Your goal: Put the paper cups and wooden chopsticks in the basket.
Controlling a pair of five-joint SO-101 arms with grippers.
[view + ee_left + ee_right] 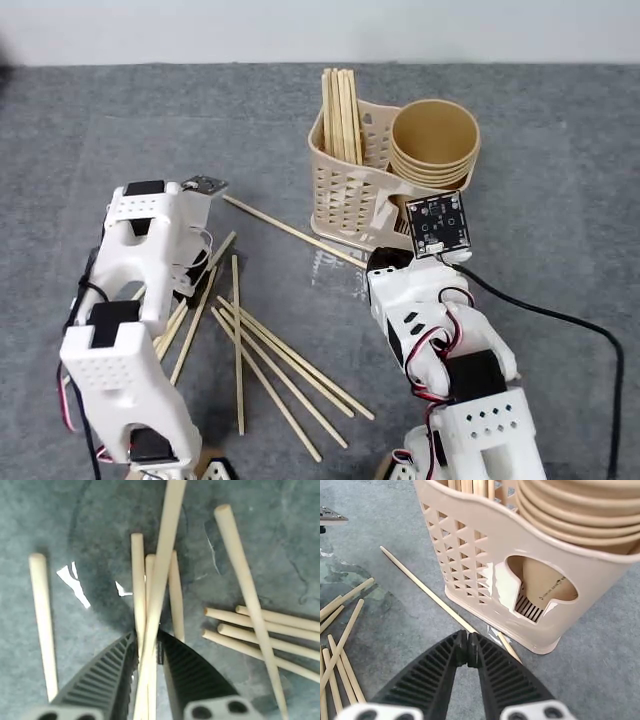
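Observation:
A beige plastic basket (345, 200) (485, 550) stands at the back of the grey mat. Nested paper cups (435, 140) (580, 510) sit in one side of it, and several wooden chopsticks (340, 105) stand upright in the other. More chopsticks (285, 365) (260, 630) lie loose on the mat. My left gripper (196, 288) (147, 636) is low over that pile, shut on a chopstick (162, 560) that sticks out past its fingertips. My right gripper (387, 258) (468, 646) is shut and holds nothing, close in front of the basket.
One long chopstick (290, 230) (425, 592) lies diagonally on the mat between the arms, ending at the basket's foot just ahead of my right gripper. The right arm's cable (560, 320) trails off to the right. Bare mat lies behind and right of the basket.

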